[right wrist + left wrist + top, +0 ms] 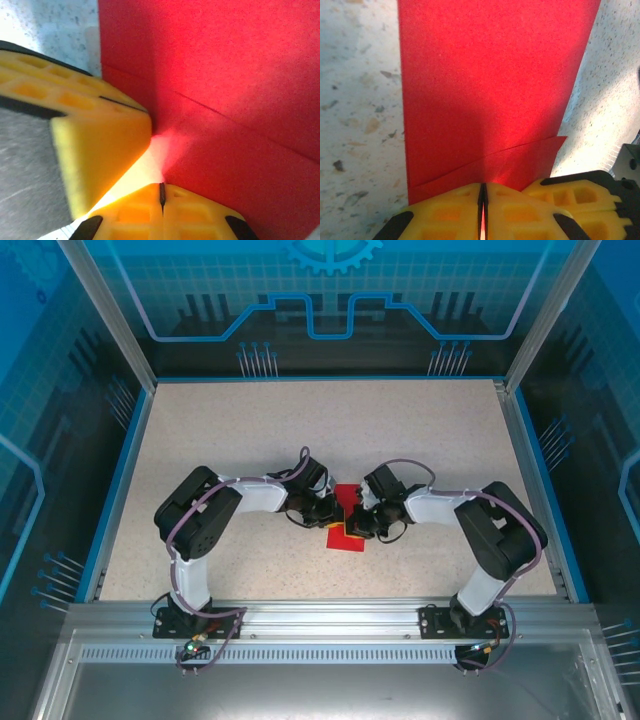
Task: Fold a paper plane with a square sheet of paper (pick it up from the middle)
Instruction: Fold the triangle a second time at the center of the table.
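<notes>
**Paper [348,536] at mid-table, both arms on it**

The red square sheet of paper [485,75] lies on the table [250,430] near its middle, partly folded, with a slanted layer edge crossing it close to the fingers. The left end effector [482,189] is nearly closed at the sheet's near edge; a thin red line shows between its pads. The right end effector [161,189] has its jaws together, tips against the paper, just beside the left one.
</notes>
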Motion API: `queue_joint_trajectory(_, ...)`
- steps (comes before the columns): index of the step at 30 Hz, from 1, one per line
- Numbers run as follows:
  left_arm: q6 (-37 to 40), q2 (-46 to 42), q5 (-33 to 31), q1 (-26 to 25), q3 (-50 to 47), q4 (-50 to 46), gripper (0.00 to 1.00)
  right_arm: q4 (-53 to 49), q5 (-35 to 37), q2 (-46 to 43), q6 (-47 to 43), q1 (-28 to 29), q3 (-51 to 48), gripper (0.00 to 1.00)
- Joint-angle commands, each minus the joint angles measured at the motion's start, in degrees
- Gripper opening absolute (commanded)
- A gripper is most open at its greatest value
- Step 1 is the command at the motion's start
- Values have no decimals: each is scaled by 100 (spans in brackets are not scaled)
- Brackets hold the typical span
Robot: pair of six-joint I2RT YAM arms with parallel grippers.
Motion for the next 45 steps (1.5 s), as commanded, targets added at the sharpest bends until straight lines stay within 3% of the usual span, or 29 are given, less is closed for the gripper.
queue_joint_trajectory(1,5,217,-123,15,-133,23,12,-63,190,254,74,71,-32,4)
queue_joint_trajectory(12,-20,226,-137,23,-142,30,12,171,-63,-292,307,12,-76,4)
queue_joint_trajectory(23,-21,218,-142,17,-142,-3,11,166,142,380,326,-8,-191,4)
queue_joint_trajectory(31,6,183,-193,19,-208,-96,11,190,-100,-486,360,0,-658,5)
queue_joint_trajectory(45,-35,208,-265,29,-185,-144,10,-26,-133,-1066,231,-4,-1401,7)
